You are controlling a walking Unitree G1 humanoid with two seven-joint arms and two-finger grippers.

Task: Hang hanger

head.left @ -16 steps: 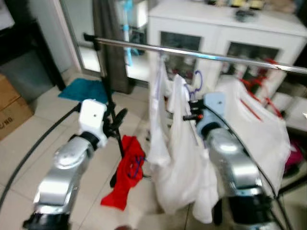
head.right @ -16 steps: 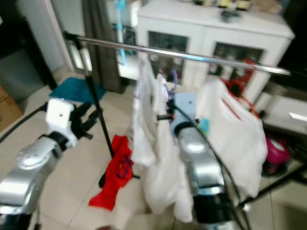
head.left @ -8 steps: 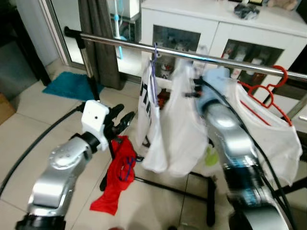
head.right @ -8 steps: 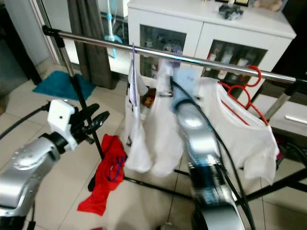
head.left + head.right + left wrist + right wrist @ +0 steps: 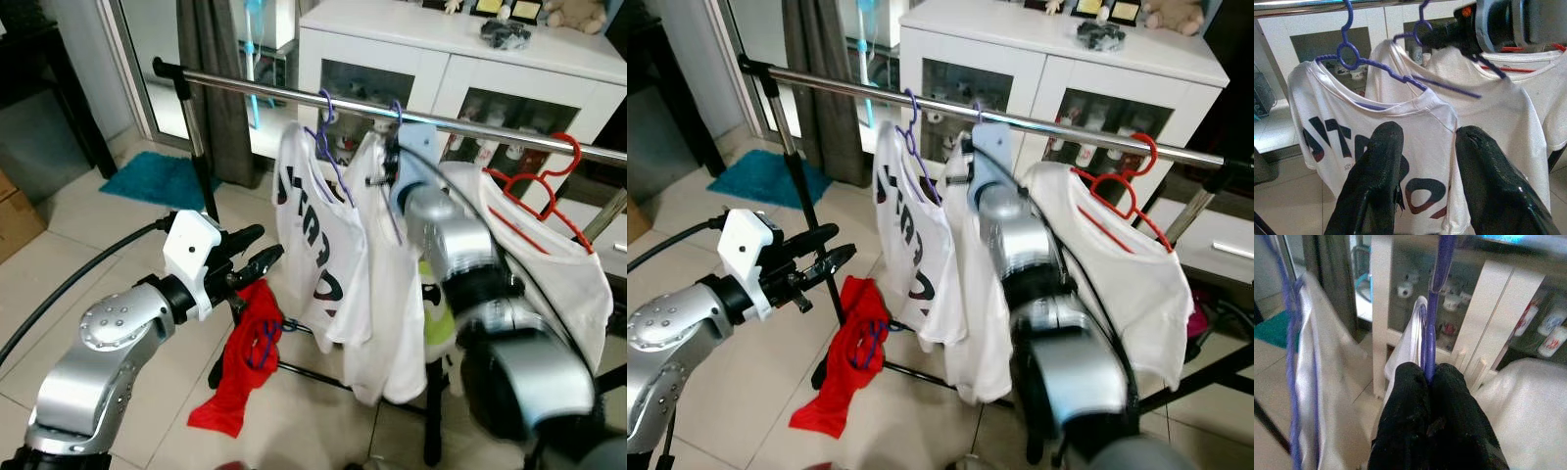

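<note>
Presently the right gripper [image 5: 1431, 382] is clamped on the neck of the purple hanger [image 5: 1434, 308], whose hook sits at the steel rail [image 5: 294, 94], evidently to seat it; the left gripper [image 5: 257, 257] waits with fingers apart. Tiled floor [image 5: 88, 245], white cabinet [image 5: 470, 59] behind.

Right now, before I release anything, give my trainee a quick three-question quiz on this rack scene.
1. True or false: the right gripper is shut on the purple hanger of the middle white shirt.
2. What colour is the hanger carrying the shirt at the rail's right end? A) purple B) red C) black
3. Fill in: the red garment lies on the ____ beside the rack's post, below the open left gripper.

Key: 1 true; 2 B; 3 floor.
</note>
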